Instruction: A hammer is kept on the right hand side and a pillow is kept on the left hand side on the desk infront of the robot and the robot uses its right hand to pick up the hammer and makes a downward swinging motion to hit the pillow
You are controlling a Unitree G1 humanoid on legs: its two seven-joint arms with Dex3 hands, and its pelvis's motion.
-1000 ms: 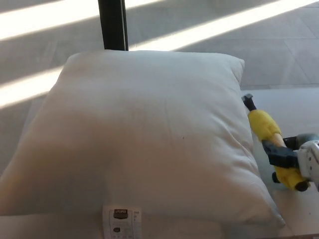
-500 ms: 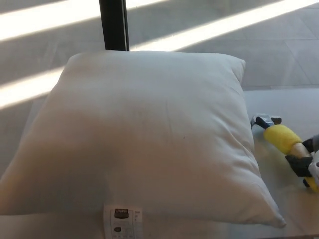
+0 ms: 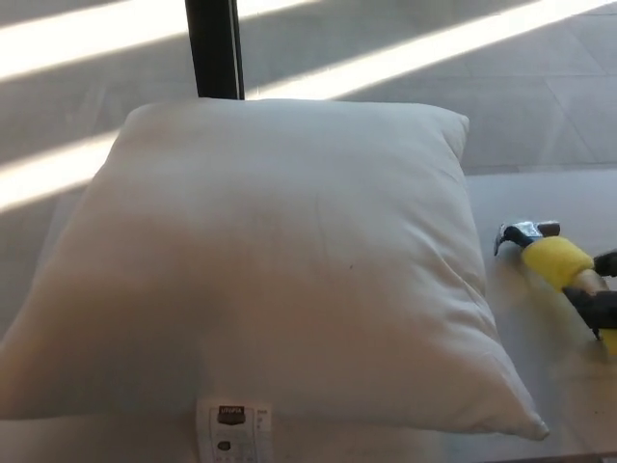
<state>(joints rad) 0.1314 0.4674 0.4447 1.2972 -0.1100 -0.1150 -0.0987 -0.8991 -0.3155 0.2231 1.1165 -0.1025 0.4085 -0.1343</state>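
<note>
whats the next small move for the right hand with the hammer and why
Probably let go of the hammer on the desk and draw the hand back. The hammer sits low at the desk's right edge, its head beside the pillow, not above it. The right hand is mostly out of frame, so its grip is hard to confirm.

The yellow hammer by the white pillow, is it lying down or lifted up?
Cannot tell for sure. The yellow-handled hammer points its metal head toward the white pillow, low beside it over the desk.

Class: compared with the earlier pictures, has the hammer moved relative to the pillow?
Yes. The hammer has swung right and lower, away from the pillow edge it lay against.
</note>
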